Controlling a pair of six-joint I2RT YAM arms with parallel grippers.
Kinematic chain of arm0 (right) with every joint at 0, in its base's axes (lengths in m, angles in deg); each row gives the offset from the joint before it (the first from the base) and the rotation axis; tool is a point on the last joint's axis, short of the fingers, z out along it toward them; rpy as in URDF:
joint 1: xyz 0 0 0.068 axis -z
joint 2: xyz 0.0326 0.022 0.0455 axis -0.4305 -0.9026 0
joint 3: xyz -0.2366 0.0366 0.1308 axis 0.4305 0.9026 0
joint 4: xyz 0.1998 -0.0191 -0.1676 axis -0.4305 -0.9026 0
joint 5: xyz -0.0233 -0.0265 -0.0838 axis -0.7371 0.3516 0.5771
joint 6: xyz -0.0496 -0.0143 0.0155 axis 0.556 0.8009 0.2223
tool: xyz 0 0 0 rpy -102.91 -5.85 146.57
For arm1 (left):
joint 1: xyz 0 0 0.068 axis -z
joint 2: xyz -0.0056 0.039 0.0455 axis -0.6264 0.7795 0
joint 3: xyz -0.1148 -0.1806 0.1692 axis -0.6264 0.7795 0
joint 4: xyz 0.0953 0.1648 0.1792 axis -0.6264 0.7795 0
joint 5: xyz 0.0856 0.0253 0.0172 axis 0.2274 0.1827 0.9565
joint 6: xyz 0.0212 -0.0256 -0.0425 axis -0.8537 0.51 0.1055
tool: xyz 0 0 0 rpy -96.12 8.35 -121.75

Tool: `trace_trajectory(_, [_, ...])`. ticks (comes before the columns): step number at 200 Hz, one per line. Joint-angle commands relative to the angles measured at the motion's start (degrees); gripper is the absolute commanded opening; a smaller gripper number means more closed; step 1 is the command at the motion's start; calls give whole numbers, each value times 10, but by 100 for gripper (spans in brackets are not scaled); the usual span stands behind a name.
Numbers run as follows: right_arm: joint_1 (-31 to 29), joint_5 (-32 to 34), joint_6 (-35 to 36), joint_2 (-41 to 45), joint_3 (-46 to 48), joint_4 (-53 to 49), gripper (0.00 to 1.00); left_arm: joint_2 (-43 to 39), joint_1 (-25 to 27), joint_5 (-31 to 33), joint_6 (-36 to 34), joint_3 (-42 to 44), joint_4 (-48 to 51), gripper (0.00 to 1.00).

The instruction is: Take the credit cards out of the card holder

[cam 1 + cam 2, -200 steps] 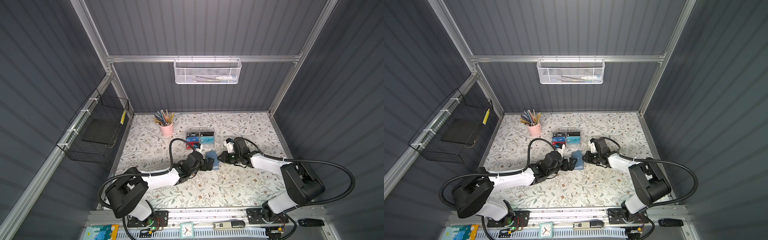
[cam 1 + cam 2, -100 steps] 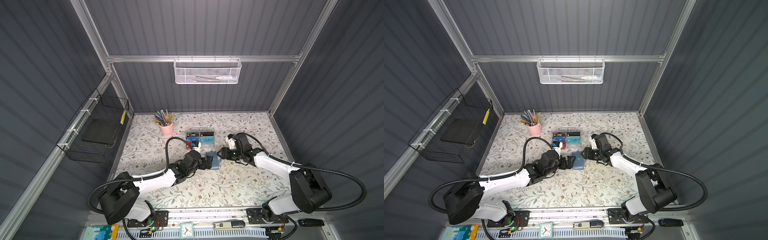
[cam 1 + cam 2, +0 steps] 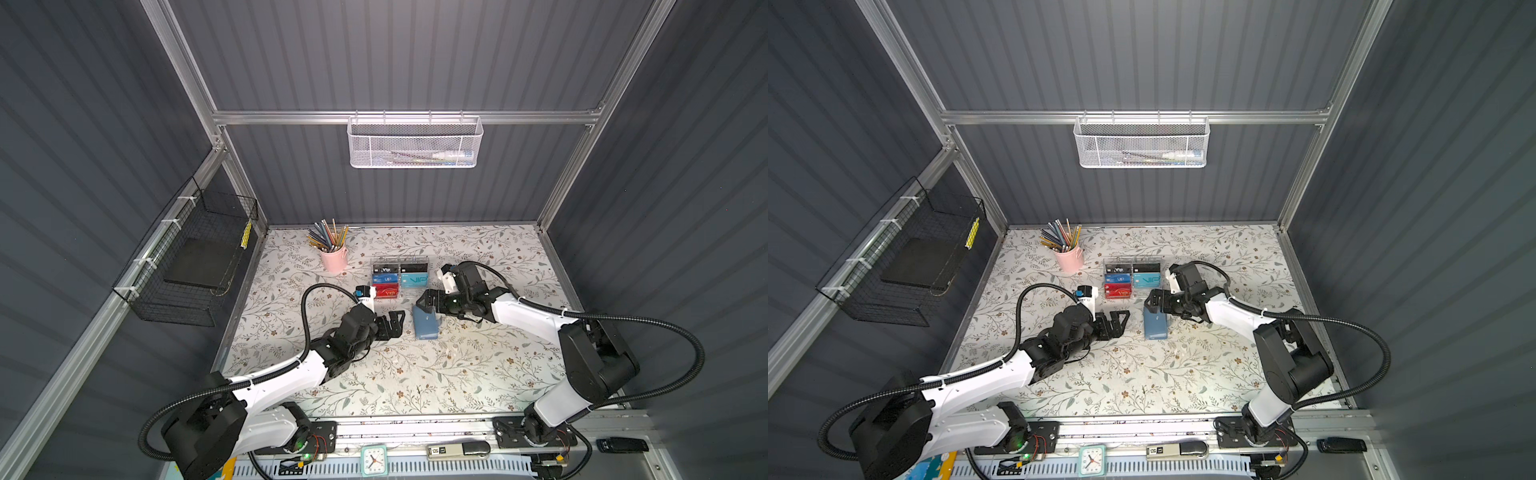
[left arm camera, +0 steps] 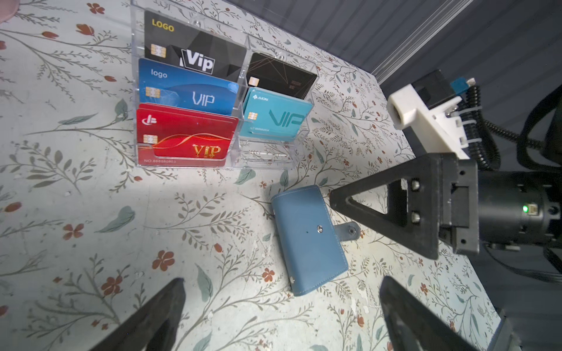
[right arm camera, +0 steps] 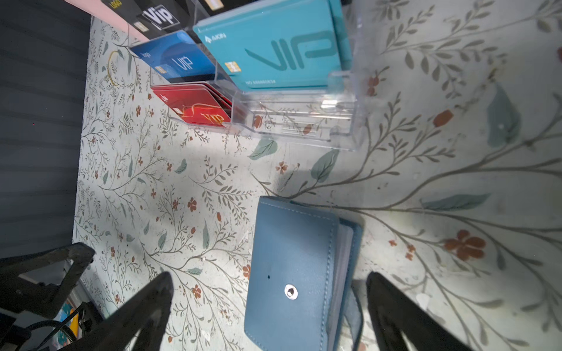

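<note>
Since a second ago the right gripper (image 3: pixel 428 301) has spread its jaws and shifted a little toward the back of the table (image 3: pixel 478 374). The left gripper (image 3: pixel 395 322), which was up against the card holder's (image 3: pixel 424 322) left edge, has drawn back and now sits just beside it, apart from it. The holder itself has not moved.

In the right wrist view, the right gripper (image 5: pixel 267 276) has its jaws wide apart and empty, one finger (image 5: pixel 146 304) on each side of the card holder (image 5: pixel 292 273). I cannot tell whether either finger brushes it. The left gripper (image 4: pixel 282 282) is also wide apart and holds nothing, with the card holder (image 4: pixel 310 240) lying out beyond its fingertips.

There is one card holder, blue-grey, flat on the flowered table in front of the clear acrylic card rack (image 4: pixel 273 152). Its cover is folded over, so whatever sits in the sleeves is hidden, but the snap tab (image 4: pixel 349 231) sticks out to the side, undone.

The one rack shows five card faces:
- black "Vip" card (image 4: pixel 194 51)
- blue VIP card (image 4: pixel 182 91)
- red VIP card (image 4: pixel 182 133), with more red edges behind it
- black card with gold lines (image 4: pixel 279 79)
- teal VIP card (image 4: pixel 276 117)

One pink cup of pencils (image 3: pixel 334 258) stands at the back left. In both top views the two arms reach in from the near edge.
</note>
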Motion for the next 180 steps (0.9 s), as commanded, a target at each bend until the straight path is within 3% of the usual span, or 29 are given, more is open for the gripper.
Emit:
trace_trajectory(1, [-8,0,-5,-9,-5,2,99,-5,-1,-21,11,12,-23,100])
trace_trajectory(28, [-14,-25,-10,-18,0,14,99,-1,-1,-26,16,21,-40,100])
trace_trajectory(180, [-52,-12,-24,-10,8,21,99,-9,-2,-29,21,53,-64,100])
